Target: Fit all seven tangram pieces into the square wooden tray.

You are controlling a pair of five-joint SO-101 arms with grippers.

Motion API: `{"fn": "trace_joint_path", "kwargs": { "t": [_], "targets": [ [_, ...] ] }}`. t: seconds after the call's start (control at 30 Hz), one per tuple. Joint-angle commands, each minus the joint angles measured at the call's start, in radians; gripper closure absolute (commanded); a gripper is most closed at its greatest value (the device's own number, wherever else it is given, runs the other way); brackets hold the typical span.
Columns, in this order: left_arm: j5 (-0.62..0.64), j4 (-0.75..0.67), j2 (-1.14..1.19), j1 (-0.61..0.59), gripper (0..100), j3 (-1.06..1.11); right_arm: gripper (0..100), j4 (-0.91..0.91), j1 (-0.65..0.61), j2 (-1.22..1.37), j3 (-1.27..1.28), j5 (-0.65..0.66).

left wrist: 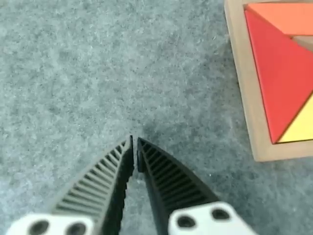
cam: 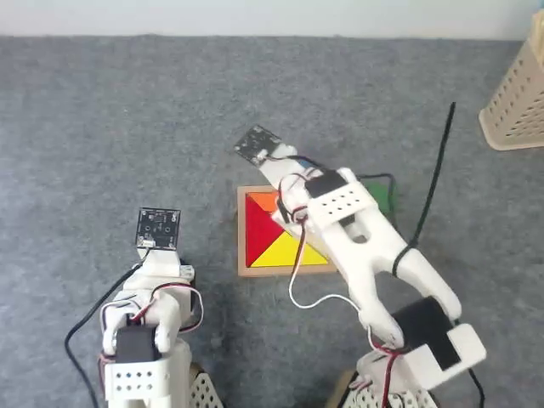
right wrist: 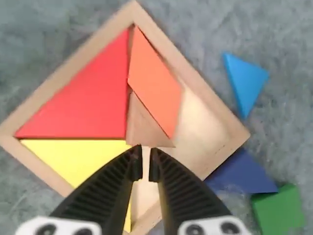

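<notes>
Finding the right gripper (right wrist: 145,155) hanging over the square wooden tray (right wrist: 66,76), its claw pressed almost together on nothing, we note the tips sit just beside what appears to be a small pale triangle (right wrist: 144,129). The red triangle (right wrist: 88,98), yellow triangle (right wrist: 78,159) and orange parallelogram (right wrist: 154,83) lie inside. The light blue triangle (right wrist: 244,81), dark blue triangle (right wrist: 242,174) and green square (right wrist: 276,208) lie outside on the carpet (cam: 127,110).

The left gripper (left wrist: 135,144), likewise pressed together and empty, hangs over carpet near the tray's rim.

Risks, in our judgement:
- A descent here would shove the seated pieces, riding one onto its neighbour.
- A misplaced parallelogram leaves a gap the loose three cannot fill.
- Flat pieces on pile may slip a pinch.

Surface: grey short-pile carpet. Beyond it are a pale wall (cam: 255,17) and a perforated beige basket (cam: 518,93)
</notes>
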Motion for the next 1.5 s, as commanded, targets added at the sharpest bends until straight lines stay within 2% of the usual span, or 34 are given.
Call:
{"fn": "trace_joint_path", "kwargs": {
  "t": [0.0, 0.33, 0.8, 1.03, 1.27, 1.47],
  "targets": [
    [-0.002, 0.006, -0.018, 0.005, 98, -0.01, 97.5, -0.054, 0.015, -0.027, 0.002, -0.012],
    [-0.002, 0.006, -0.018, 0.005, 98, -0.01, 97.5, -0.11, 0.013, 0.079, 0.002, -0.011],
    [-0.002, 0.006, -0.018, 0.005, 98, -0.01, 97.5, -0.131, 0.012, 0.094, 0.002, -0.015],
    [-0.002, 0.006, -0.018, 0.005, 98, -0.01, 97.3, -0.131, -0.059, 0.096, 0.008, -0.015],
    [-0.002, 0.006, -0.018, 0.005, 98, -0.01, 97.4, -0.131, -0.059, 0.096, 0.008, -0.015],
    [-0.002, 0.006, -0.018, 0.005, 98, -0.01, 97.5, -0.131, 0.007, 0.068, 0.002, -0.117]
  ]
}}
